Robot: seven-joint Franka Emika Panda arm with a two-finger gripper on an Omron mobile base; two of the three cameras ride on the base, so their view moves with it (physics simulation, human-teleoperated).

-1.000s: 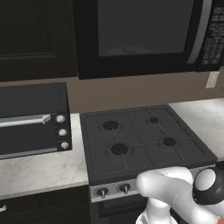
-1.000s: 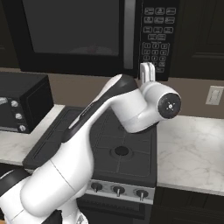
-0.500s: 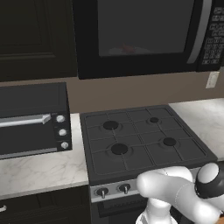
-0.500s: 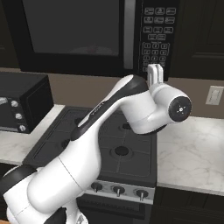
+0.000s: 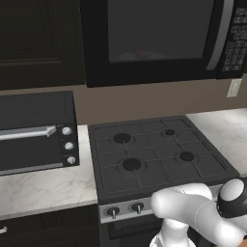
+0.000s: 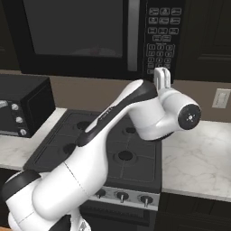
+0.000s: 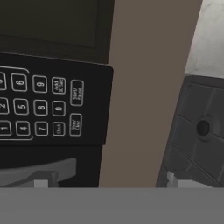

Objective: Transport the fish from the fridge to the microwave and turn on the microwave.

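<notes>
Now we have the fish [image 5: 140, 52] inside the microwave [image 5: 159, 38], a small red-orange shape showing dimly behind the dark glass, and the door looks shut, so by our reckoning only the switching-on remains. Our gripper [image 6: 162, 75] stands with its jaws spread wide and nothing between them, raised in the right base view just below the keypad [image 6: 163, 36] at the microwave's right end. What the next move turns on is that the keypad lies up and slightly ahead of our fingertips. In the hand view, which is rolled onto its side, the number keys [image 7: 30, 105] lie across the left of the picture, and the two taller buttons [image 7: 75, 108] at the pad's edge sit nearest the middle. We can read their labels, and the upper one in this view is start. The stove [image 5: 157, 154] lies well below our hand and apart from it.
</notes>
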